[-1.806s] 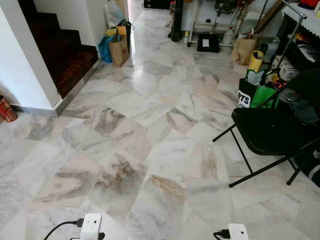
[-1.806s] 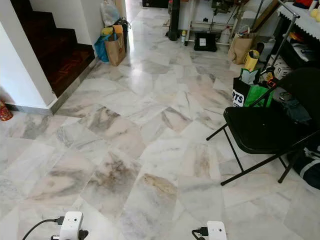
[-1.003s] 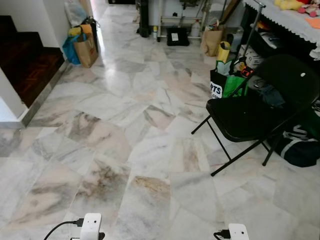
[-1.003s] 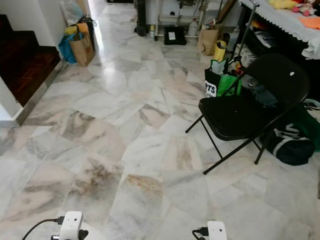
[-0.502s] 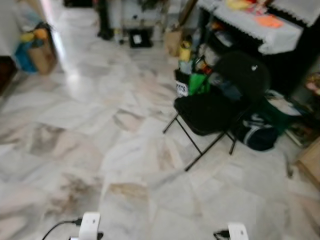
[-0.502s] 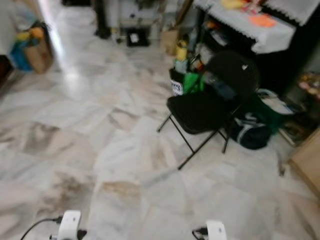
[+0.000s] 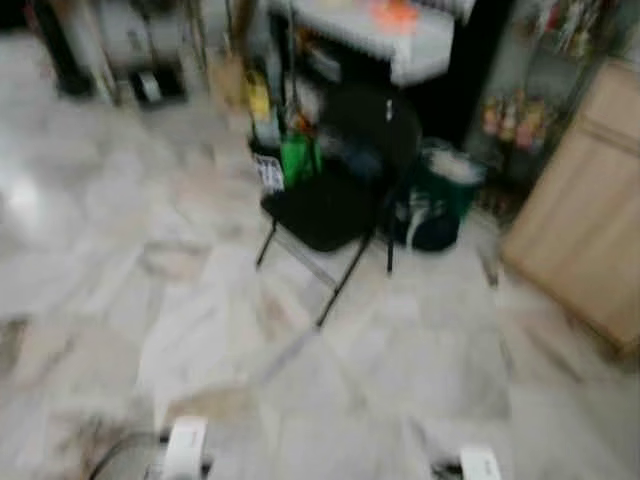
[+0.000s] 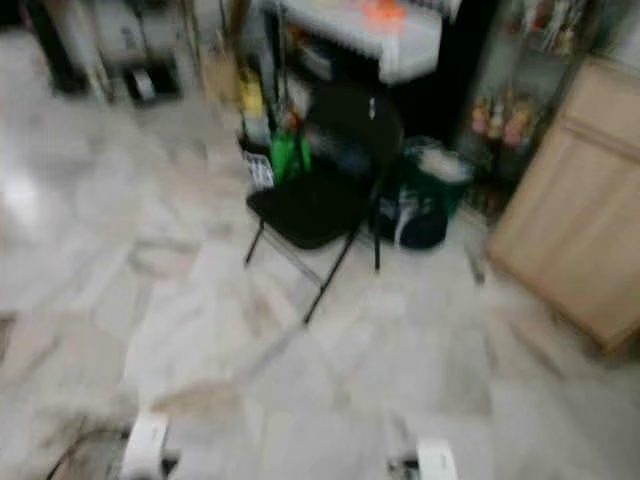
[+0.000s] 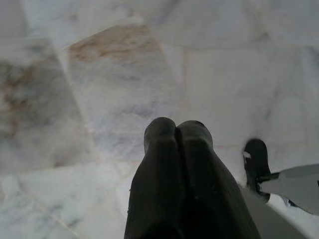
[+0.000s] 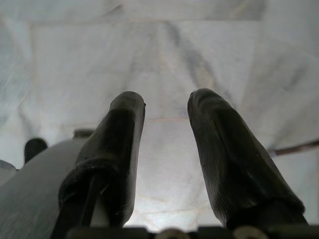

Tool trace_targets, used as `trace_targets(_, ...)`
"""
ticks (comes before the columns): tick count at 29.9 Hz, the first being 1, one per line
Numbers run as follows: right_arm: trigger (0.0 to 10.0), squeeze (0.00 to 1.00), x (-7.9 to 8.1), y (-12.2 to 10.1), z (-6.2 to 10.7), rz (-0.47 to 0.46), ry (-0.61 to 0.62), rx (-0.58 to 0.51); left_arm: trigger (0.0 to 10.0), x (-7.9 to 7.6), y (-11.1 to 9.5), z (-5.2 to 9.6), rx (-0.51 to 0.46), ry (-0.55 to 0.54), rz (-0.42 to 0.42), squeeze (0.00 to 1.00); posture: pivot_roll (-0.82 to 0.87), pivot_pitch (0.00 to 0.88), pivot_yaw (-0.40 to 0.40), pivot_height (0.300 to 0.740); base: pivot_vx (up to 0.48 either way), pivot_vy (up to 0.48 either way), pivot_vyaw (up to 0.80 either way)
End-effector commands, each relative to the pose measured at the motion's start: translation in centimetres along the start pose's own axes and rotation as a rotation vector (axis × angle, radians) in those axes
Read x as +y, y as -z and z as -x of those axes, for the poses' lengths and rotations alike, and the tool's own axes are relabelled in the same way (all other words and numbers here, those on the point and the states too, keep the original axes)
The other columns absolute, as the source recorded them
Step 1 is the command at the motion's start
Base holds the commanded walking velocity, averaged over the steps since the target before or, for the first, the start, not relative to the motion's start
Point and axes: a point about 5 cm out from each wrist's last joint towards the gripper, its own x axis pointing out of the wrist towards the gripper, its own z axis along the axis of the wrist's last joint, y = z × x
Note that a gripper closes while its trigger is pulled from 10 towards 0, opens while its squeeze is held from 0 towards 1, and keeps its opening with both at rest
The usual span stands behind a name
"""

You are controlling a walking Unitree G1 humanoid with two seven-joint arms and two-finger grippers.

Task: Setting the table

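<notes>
The head views are blurred. A table with a white lace cloth [image 7: 370,30] stands at the back, an orange thing [image 7: 392,12] on it. A black folding chair [image 7: 335,200] stands in front of it. My left gripper [image 9: 175,130] hangs over the marble floor with its two fingers pressed together, holding nothing. My right gripper [image 10: 167,107] hangs over the floor too, its fingers apart and nothing between them. Both wrists show as white blocks [image 7: 185,445] along the bottom edge of the head views.
A light wooden cabinet [image 7: 585,220] stands at the right. A dark green bag [image 7: 430,205] lies beside the chair, a bright green bag [image 7: 298,158] behind it. Shelves with small items [image 7: 515,110] stand at the back right. Marble floor [image 7: 150,300] stretches to the left.
The whole picture has slid to the left: the camera has turned right. The stairs and paper bags have left the view; the cabinet and shelves have come in. The grippers hang as before.
</notes>
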Motion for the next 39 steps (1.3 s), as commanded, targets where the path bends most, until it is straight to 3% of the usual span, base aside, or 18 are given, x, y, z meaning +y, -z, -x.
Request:
trace_targets(1,10.0,0.0,0.1,-5.6,-1.3,-0.182,0.024,-0.037,10.0,0.8,-1.8,-0.4,0.024,0.007,-0.129,0.0,0.1,0.0,-0.028,0.74,0.0,0.0,-0.77)
trace_targets(19,10.0,0.0,0.4,-5.6,-1.3,-0.189,0.025,-0.033,10.0,1.1,-3.0,-0.6,-0.008,0.022,-0.151,0.0,0.09,0.0,-0.007,0.74,0.0,0.0,-0.77)
trace_targets(25,10.0,0.0,0.5,-5.6,-1.4,-0.172,0.02,-0.029,10.0,1.1,-3.6,-0.7,-0.029,0.028,-0.088,0.0,0.09,0.0,-0.006,0.74,0.0,0.0,-0.77)
trace_targets(39,10.0,0.0,0.4,-5.7,-1.3,-0.167,0.023,-0.03,10.0,1.2,-3.8,-0.7,-0.027,0.024,-0.088,0.0,0.09,0.0,-0.01,0.74,0.0,0.0,-0.77)
